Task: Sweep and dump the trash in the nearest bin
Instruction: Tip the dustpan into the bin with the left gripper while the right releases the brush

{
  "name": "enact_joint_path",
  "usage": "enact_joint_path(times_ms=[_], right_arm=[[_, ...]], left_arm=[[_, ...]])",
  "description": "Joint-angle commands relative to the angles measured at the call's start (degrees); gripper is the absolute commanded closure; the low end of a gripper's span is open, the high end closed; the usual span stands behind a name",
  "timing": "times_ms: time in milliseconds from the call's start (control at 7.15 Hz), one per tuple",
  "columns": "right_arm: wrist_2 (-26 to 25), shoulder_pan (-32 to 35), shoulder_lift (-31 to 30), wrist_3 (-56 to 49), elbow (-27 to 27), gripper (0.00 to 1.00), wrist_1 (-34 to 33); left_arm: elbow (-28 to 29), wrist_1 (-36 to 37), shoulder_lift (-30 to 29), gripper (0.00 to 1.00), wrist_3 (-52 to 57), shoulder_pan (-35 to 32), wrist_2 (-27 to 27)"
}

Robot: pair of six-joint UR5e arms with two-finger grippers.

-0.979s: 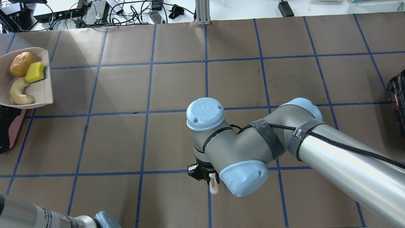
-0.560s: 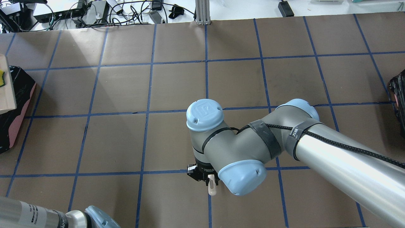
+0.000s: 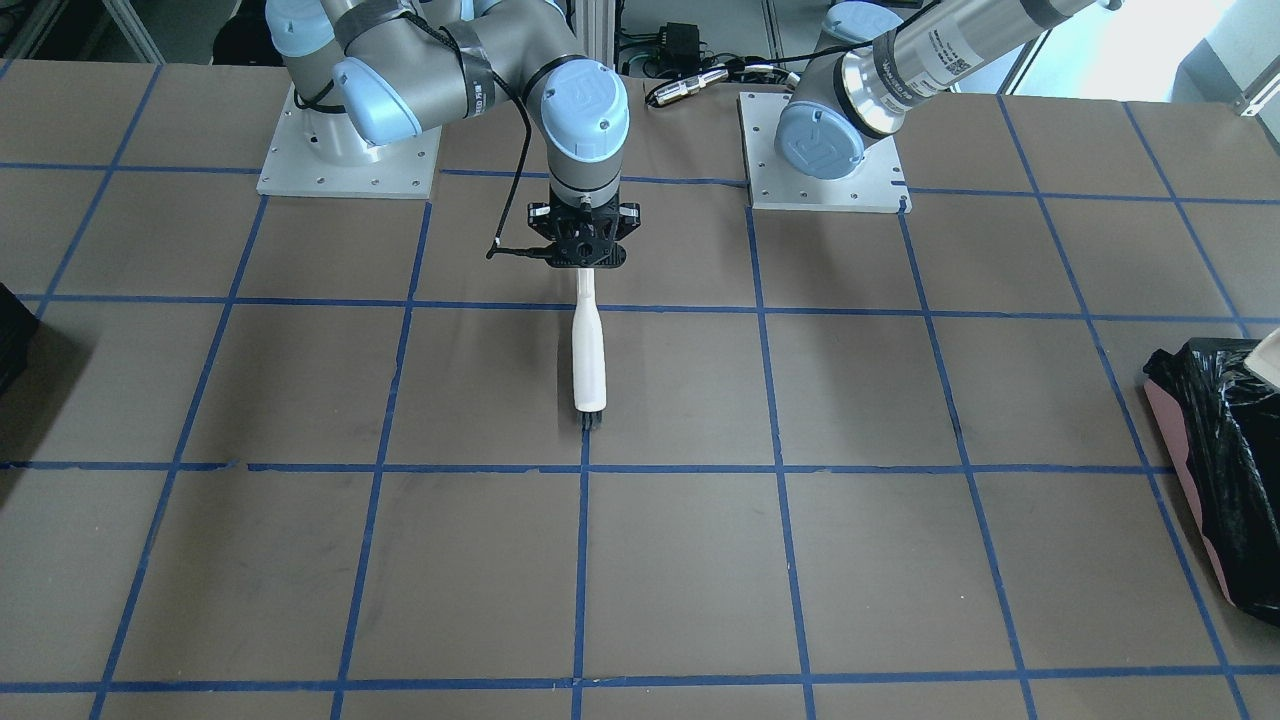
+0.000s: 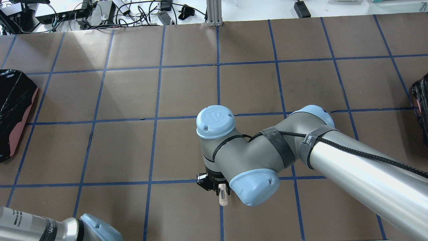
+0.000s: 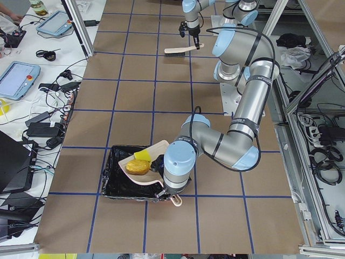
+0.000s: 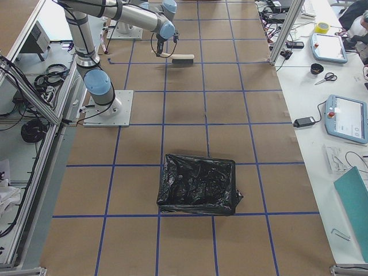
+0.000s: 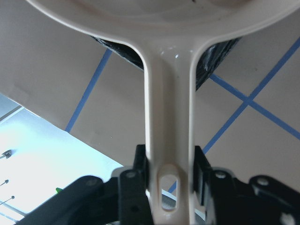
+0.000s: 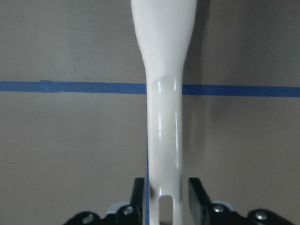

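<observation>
We're looking at a broad brown table (image 4: 187, 90) marked off in squares by blue tape lines (image 4: 218, 67), and bright light washes its far edge where a tangle of black cables (image 4: 140, 11) lies beside an aluminium post (image 4: 214, 11). Over on the white side bench (image 6: 351, 80) we see two grey-and-blue tablets (image 6: 328, 47), a pair of scissors (image 6: 326, 79) and a yellow tape roll (image 6: 322, 27); power bricks (image 5: 39, 129) sit on the same bench (image 5: 16, 108).

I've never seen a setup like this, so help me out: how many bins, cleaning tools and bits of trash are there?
Bins: 2 (left-side bin, right-side bin)
Cleaning tools: 2 (brush, dustpan)
Trash pieces in view: 2 (sponge, fruit piece)
Total: 6
</observation>
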Motion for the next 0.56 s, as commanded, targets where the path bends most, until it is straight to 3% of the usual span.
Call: enact_joint_path(times_ms=[0,280,420], right_arm=[[0.1,0.0,0.1,0.3,0.1,0.23,0.1],[-0.2,0.0,0.4,0.4,0.0,0.21,0.1],[-0.3,0.0,0.4,0.3,-0.1,0.20,0.1]], left_arm=[[2.3,4.6,-2.2,1.00,0.1,-0.3,2.8],[1.5,10.8,-2.6,1.00,0.8,-2.5,3.0],[0.2,13.5,-2.1,1.00,1.3,-5.4,6.1]])
